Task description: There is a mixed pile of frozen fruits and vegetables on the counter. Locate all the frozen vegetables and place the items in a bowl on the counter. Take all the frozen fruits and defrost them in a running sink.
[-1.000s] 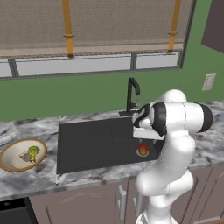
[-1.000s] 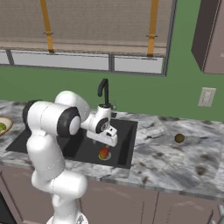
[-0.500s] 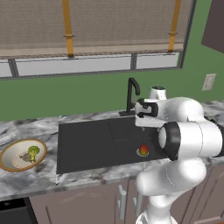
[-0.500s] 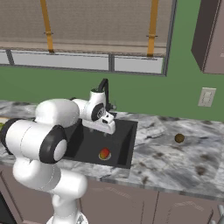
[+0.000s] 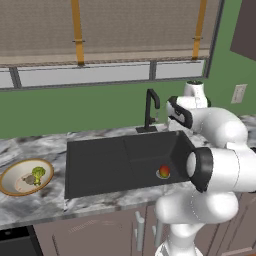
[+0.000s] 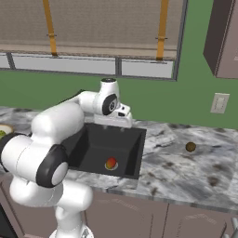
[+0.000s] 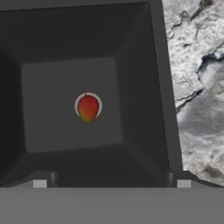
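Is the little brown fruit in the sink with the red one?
No, the brown fruit sits on the counter to the right of the sink, where the red fruit lies.

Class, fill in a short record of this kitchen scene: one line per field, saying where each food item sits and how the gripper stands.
red-orange fruit: on the sink floor, over the drain
broccoli: in the bowl on the counter
brownish lump: in the bowl, beside the broccoli
small brown fruit: on the counter, right of the sink
gripper: open, empty, above the sink
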Controlling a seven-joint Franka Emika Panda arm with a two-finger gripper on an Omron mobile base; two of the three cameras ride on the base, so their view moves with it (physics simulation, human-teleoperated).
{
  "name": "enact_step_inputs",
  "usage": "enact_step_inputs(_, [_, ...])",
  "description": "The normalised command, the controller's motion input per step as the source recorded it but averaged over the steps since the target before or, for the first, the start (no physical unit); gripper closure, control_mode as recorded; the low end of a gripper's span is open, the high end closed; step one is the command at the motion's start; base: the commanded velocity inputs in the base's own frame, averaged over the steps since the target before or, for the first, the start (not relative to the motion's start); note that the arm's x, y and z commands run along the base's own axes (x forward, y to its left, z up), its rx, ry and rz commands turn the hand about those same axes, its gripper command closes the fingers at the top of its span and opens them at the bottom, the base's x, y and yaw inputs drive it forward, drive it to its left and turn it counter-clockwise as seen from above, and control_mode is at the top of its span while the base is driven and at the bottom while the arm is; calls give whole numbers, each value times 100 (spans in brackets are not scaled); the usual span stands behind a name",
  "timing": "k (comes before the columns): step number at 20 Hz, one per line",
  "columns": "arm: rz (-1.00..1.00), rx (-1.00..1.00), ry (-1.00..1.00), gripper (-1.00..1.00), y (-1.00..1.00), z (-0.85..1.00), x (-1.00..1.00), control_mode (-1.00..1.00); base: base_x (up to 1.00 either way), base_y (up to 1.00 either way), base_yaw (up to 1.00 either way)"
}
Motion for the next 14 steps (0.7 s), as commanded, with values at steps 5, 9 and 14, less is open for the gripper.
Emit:
enact_step_inputs(5, [6, -1, 0, -100, -100, -3, 20, -100, 0, 0, 0])
enact_step_inputs(9, [-30, 0, 9, -100, -100, -5, 64, -100, 0, 0, 0])
enact_step_inputs(14, [-30, 0, 24, -100, -85, 3, 62, -100, 0, 0, 0])
